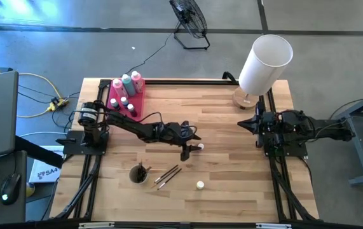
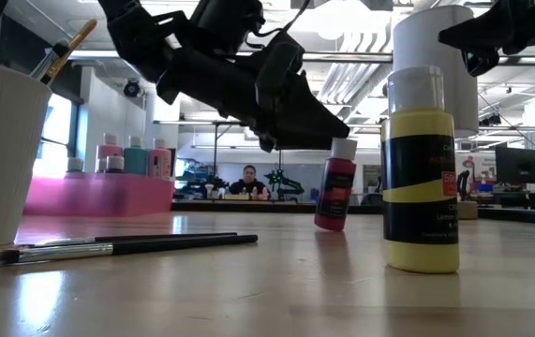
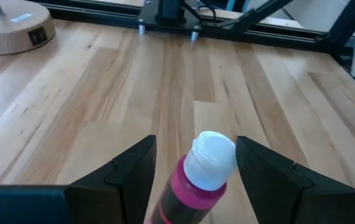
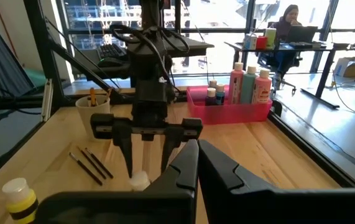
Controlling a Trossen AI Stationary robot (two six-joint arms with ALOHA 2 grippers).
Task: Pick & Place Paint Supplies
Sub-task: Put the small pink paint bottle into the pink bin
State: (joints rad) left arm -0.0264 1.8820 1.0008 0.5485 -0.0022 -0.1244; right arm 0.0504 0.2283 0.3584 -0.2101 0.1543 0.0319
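The magenta bottle (image 2: 334, 195) stands tilted mid-table, base on the wood, white cap between the left gripper's (image 3: 194, 163) spread fingers, which seem not to pinch it (I judge they steady it for a grasp). The tray (image 1: 137, 104) holding other bottles lies well apart. The right gripper (image 1: 255, 122), fingers pressed together, waits beside the lampshade (image 1: 265, 62).

My worktop (image 1: 232, 159) is pale wood planks inside a black frame. On it sit a pink tray (image 1: 136, 105) at the far left corner, a round wooden lamp base (image 1: 243, 99) at the far right, and a white cup (image 1: 138, 173) near the front. Three dark-handled brushes (image 1: 167, 176) lie flat just beside the cup. A yellow paint bottle (image 1: 200, 185) stands upright, and a magenta bottle (image 2: 334, 194) rests tilted on the wood.
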